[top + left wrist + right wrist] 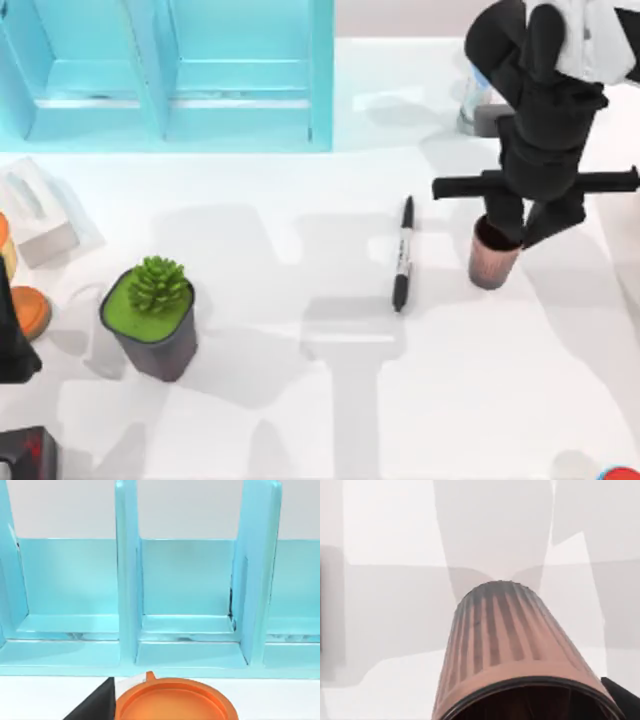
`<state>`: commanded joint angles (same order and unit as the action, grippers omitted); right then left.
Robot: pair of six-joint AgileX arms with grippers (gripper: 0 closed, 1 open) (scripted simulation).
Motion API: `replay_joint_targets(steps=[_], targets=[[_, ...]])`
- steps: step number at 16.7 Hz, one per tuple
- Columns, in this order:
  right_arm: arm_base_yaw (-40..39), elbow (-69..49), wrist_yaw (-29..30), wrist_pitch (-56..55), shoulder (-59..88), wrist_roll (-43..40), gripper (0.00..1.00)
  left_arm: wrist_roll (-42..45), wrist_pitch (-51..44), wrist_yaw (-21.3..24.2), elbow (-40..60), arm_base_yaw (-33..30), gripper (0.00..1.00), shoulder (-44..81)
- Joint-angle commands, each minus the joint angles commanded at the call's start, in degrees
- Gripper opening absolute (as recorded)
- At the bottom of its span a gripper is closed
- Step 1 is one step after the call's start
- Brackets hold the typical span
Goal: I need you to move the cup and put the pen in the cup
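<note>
The cup point(494, 258), a ribbed copper-brown tumbler with a dark inside, stands upright on the white table point(450, 400) toward the right side, and the right gripper point(522, 232) sits right over its rim with a finger on either side; whether the fingers actually press the cup I cannot tell. From the right wrist the cup point(512, 655) looms close, ribs and dark rim plain. The pen point(403, 254), a black marker with a pale middle band, lies flat just left of the cup, apart from it. Farther left stands a dark pot with a green plant point(152, 312). A blue shelf unit point(170, 75) lines the far edge. The left arm is parked at the table's left edge.
</note>
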<state>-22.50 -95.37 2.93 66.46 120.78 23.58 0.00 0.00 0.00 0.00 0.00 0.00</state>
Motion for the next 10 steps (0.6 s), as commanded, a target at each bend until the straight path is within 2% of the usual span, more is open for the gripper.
replay_joint_targets(steps=[10], targets=[[0.0,0.0,0.0,0.0,0.0,0.0,0.98,0.0,0.0,0.0,0.0,0.0,1.0,0.0]])
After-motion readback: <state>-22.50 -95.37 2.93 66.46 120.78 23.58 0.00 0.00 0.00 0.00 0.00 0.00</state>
